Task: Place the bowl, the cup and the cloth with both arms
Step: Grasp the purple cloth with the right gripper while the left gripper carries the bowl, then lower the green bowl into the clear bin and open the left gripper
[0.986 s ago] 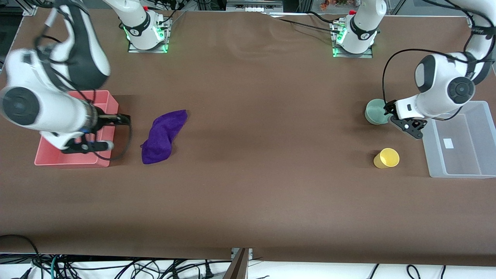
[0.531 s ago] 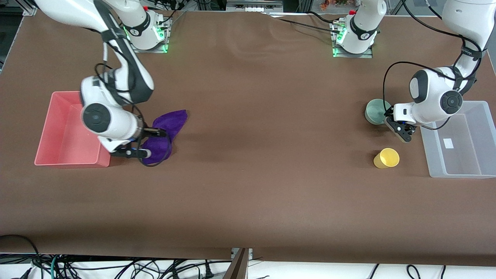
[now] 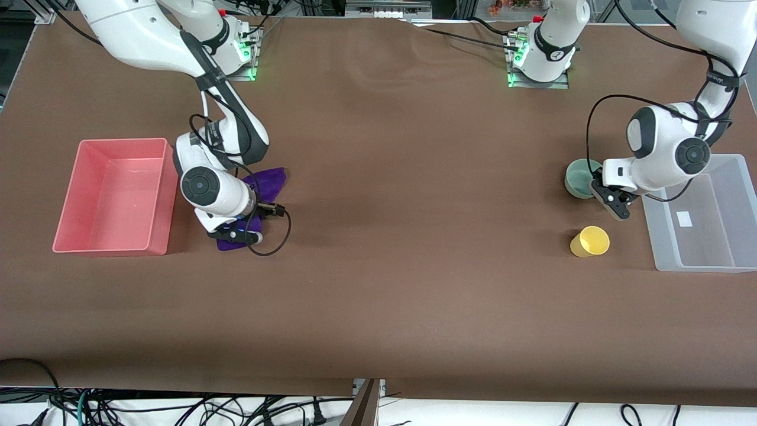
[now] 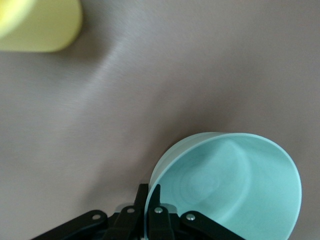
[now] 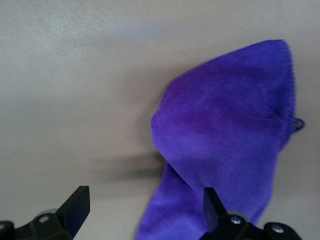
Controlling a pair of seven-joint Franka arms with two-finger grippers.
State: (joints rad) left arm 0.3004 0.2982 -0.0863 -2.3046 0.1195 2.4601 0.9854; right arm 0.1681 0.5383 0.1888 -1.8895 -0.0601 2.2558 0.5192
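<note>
**Ana:** Both arms have shifted since the earlier frame: the right gripper (image 5: 142, 212) has swung off the pink bin (image 3: 112, 195) and now hangs over the cloth (image 3: 269, 182), while the left gripper (image 4: 149, 197) has gone from spread wide to pinching the bowl (image 3: 579, 177).

**Ben:** Pinching it where?

**Ana:** On the rim. In the left wrist view one finger sits inside the wall and one outside, pressed together on the thin edge. The bowl (image 4: 227, 187) has also slid slightly toward the clear bin (image 3: 704, 213), which lies just beside that gripper.

**Ben:** How will the bowl handle?

**Ana:** Light and stiff, I'd judge, but smooth-walled, so a one-sided rim pinch could let it swing or slip when lifted. A slow, level lift seems wise.

**Ben:** And the right side?

**Ana:** Its fingers stand spread wide and hold nothing. The cloth (image 5: 230, 145) lies directly beneath, its folded bulk under one finger and bare table under the other.

**Ben:** Where should it bite?

**Ana:** The cloth is soft and limp; it will drape and trail. I'd take it at the thick fold near its middle, pressing down so both fingers gather fabric.

**Ben:** The cup?

**Ana:** The cup (image 3: 589, 241) stands untouched near the left gripper, nearer the front camera than the bowl.
</note>
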